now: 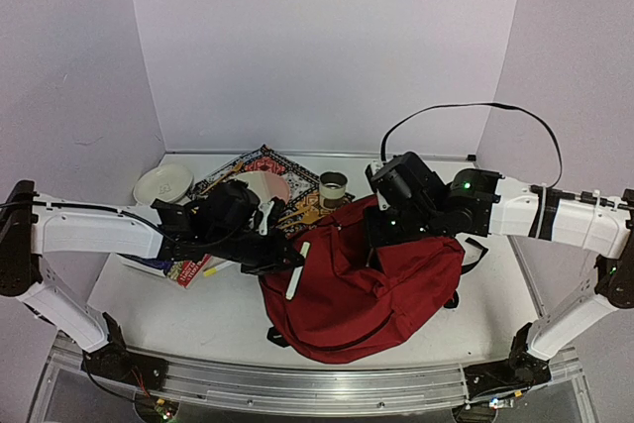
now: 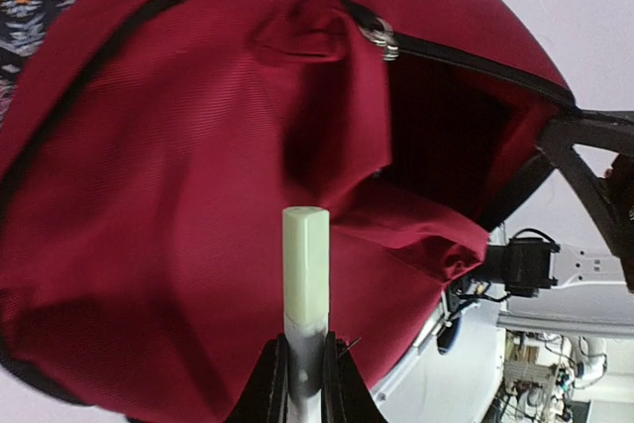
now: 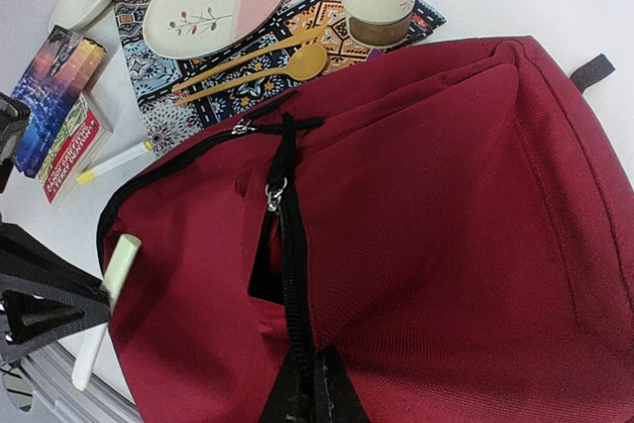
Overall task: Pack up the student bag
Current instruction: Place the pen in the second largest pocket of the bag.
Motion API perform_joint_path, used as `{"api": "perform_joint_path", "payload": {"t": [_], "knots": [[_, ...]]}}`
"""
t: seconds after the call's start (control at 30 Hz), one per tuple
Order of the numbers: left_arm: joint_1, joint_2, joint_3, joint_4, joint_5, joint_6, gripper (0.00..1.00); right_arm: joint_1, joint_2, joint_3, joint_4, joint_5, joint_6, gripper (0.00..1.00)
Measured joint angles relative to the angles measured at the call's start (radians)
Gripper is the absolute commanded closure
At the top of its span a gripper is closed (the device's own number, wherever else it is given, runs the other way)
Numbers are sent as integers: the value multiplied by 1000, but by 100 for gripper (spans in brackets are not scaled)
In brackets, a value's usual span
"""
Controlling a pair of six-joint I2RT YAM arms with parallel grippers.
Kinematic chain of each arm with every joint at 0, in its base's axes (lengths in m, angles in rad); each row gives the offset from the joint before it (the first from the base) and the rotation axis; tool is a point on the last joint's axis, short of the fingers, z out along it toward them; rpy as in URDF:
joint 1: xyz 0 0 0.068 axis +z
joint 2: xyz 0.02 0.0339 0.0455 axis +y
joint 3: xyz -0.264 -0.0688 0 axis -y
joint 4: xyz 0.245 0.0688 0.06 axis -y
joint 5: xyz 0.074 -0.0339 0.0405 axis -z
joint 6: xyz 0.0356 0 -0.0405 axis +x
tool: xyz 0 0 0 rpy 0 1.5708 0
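Pinching a marker (image 2: 304,264), the left gripper (image 2: 302,356) hovers over the student bag (image 1: 381,294), its zipper edge (image 3: 289,245) clamped by the right gripper (image 3: 302,383); next probably calls for lowering the marker inside.

Setting: robotics lab test cell.
White table (image 1: 228,314) is boxed in on three sides by plain pale panels (image 1: 317,47). Arm bases (image 1: 109,359) are bolted to an aluminium rail (image 1: 297,385) along the bottom edge of the top view. A loose black cable (image 1: 475,106) loops at upper right. In the left wrist view, lower right corner, wires and bench equipment (image 2: 555,364) sit beyond the table edge.
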Motion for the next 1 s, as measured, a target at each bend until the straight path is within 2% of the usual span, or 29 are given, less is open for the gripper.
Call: {"api": "perform_joint_path", "payload": {"t": [0.57, 1.0], "knots": [[-32, 251, 181, 152, 135, -9, 100, 4, 2, 2, 38, -55, 0, 100], [-29, 406, 327, 236, 34, -78, 100, 11, 3, 3, 55, -85, 11, 100]]}}
